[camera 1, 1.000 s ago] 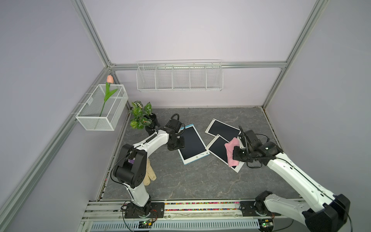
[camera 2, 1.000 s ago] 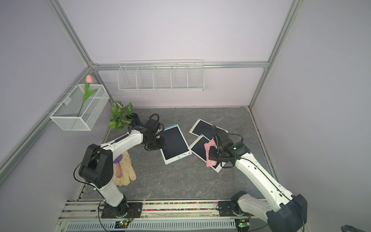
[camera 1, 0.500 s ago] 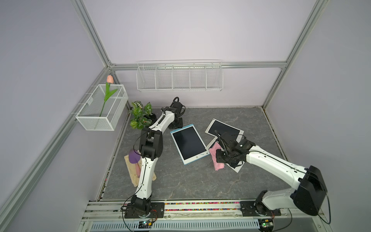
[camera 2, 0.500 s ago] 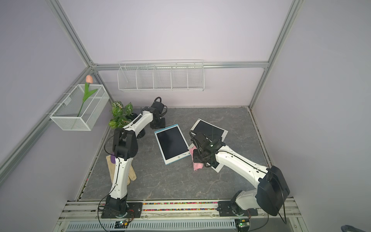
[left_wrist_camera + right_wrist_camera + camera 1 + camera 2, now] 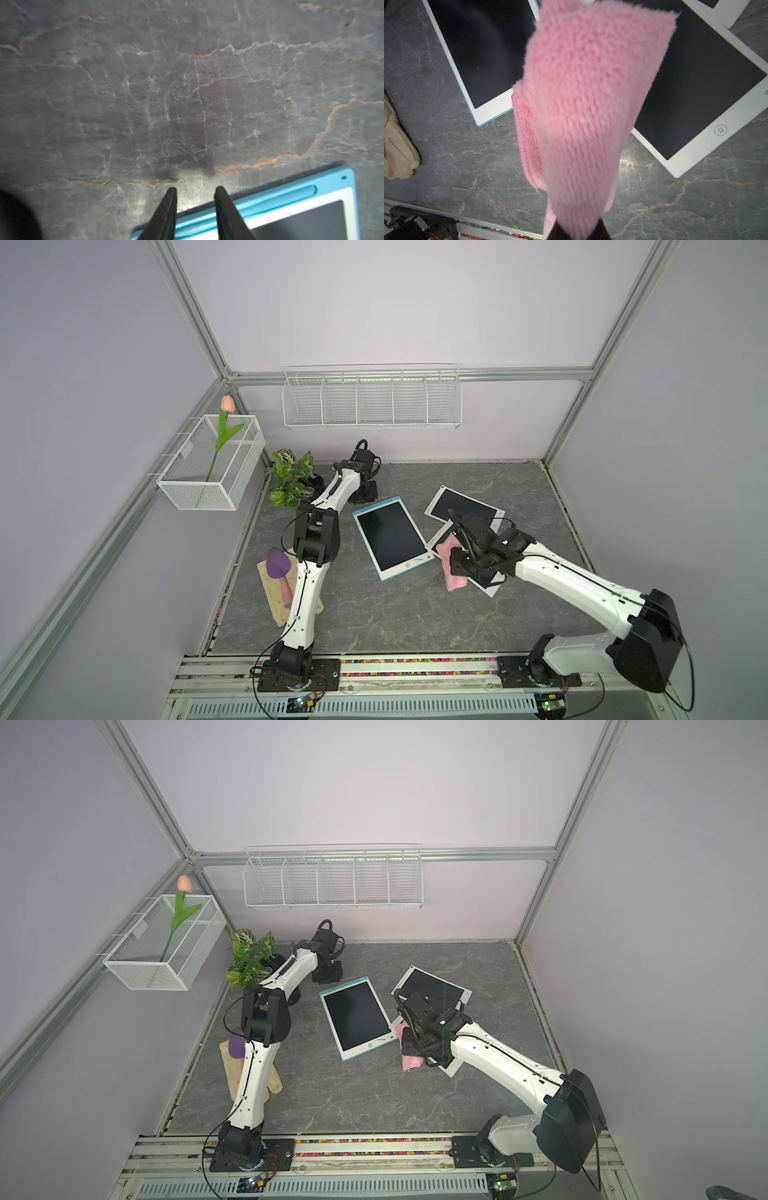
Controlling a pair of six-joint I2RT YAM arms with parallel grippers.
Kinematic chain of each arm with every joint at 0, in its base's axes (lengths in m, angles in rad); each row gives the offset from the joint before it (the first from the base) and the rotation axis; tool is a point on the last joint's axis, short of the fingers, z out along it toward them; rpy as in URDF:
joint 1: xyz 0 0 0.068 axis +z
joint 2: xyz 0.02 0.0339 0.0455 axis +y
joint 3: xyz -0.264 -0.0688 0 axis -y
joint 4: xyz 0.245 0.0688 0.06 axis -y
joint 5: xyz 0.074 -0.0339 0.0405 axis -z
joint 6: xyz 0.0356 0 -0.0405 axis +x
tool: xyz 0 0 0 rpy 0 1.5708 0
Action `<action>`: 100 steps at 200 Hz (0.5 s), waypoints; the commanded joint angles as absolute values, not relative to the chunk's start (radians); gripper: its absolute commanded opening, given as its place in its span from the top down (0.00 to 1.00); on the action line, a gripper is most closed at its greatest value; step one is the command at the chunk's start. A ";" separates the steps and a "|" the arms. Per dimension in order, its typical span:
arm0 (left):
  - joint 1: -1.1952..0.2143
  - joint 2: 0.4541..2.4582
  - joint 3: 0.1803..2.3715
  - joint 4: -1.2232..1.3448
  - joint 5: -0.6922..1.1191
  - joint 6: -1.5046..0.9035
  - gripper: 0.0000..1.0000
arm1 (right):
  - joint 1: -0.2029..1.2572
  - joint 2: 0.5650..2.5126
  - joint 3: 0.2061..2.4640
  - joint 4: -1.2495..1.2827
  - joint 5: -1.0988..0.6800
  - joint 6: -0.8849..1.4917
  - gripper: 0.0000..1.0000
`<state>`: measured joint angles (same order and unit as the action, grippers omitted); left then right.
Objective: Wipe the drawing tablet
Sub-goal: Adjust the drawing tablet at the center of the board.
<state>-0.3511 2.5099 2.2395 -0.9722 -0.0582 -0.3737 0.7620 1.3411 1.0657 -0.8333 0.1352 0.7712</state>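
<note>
Tablet (image 5: 390,537), blue-framed, beside right hand (image 5: 457,562) clamping cloth (image 5: 581,104).

The pink cloth (image 5: 581,114) is fluffy, looped pile, matt. The blue-rimmed tablet (image 5: 390,537) has a smooth plastic frame and a dark, faintly glossy screen. At its eight o'clock lies a cream glove (image 5: 270,595), soft and matt. The tabletop (image 5: 374,614) looks like veined grey stone.

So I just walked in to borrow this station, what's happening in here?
The robot is set to wipe a drawing tablet. Its right gripper is shut on a pink cloth, which hangs above the table between the blue-framed tablet and two overlapping white tablets. The left gripper sits by the blue-framed tablet's far edge, jaws slightly apart and empty. The cloth does not look pressed on any screen yet.
</note>
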 commanded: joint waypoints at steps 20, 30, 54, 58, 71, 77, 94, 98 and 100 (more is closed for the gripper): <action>-0.360 2.452 2.071 -0.960 -0.096 -0.362 0.66 | 0.770 1.316 1.094 -0.856 0.157 0.793 0.93; -0.363 2.425 2.019 -0.950 -0.099 -0.355 0.66 | 0.769 1.312 1.092 -0.856 0.160 0.792 0.93; -0.378 2.328 1.846 -0.898 -0.104 -0.367 0.66 | 0.769 1.298 1.082 -0.859 0.161 0.788 0.93; -0.381 2.309 1.817 -0.890 -0.111 -0.371 0.66 | 0.769 1.295 1.079 -0.859 0.162 0.787 0.93; -0.388 2.247 1.712 -0.870 -0.118 -0.392 0.66 | 0.769 1.285 1.069 -0.859 0.164 0.790 0.93; -0.390 2.216 1.663 -0.858 -0.114 -0.402 0.66 | 0.769 1.280 1.065 -0.859 0.163 0.791 0.93; -0.416 2.143 1.553 -0.850 -0.117 -0.414 0.68 | 0.769 1.265 1.053 -0.861 0.165 0.795 0.93; -0.424 2.128 1.539 -0.860 -0.131 -0.416 0.68 | 0.769 1.259 1.050 -0.861 0.166 0.795 0.93; -0.428 2.121 1.534 -0.865 -0.139 -0.418 0.68 | 0.769 1.258 1.049 -0.861 0.166 0.795 0.93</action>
<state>-0.3855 2.1731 1.6520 -0.8104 -0.1112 -0.3847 0.7620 1.2934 1.0676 -0.8413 0.1429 0.7712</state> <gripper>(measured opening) 0.322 0.082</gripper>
